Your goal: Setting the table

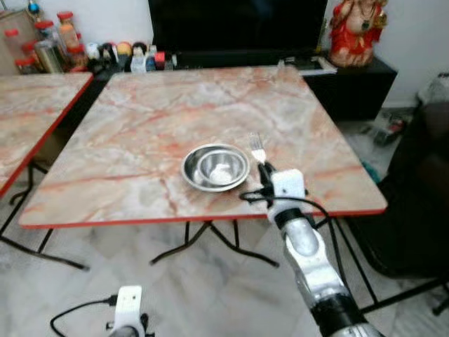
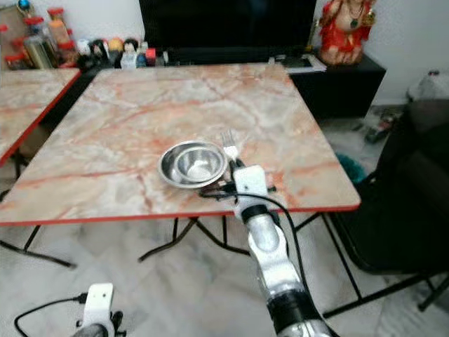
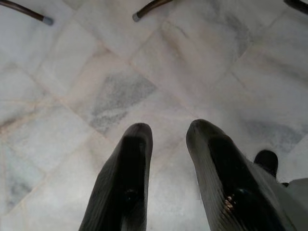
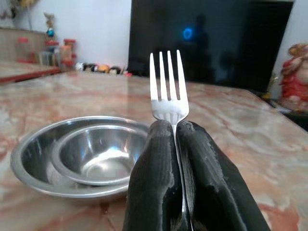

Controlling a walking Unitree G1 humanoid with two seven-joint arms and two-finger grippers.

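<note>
A steel bowl sits inside a shallow steel plate near the front edge of the marble table. My right gripper is just to the right of the plate, low over the tabletop, shut on a metal fork whose tines point away from me. The fork sticks out past the fingertips beside the plate's rim. My left gripper hangs below table height over the floor, open and holding nothing.
A second marble table stands to the left. Jars and bottles, a dark TV and a red figurine line the far side. A dark chair stands at the right. Table legs cross underneath.
</note>
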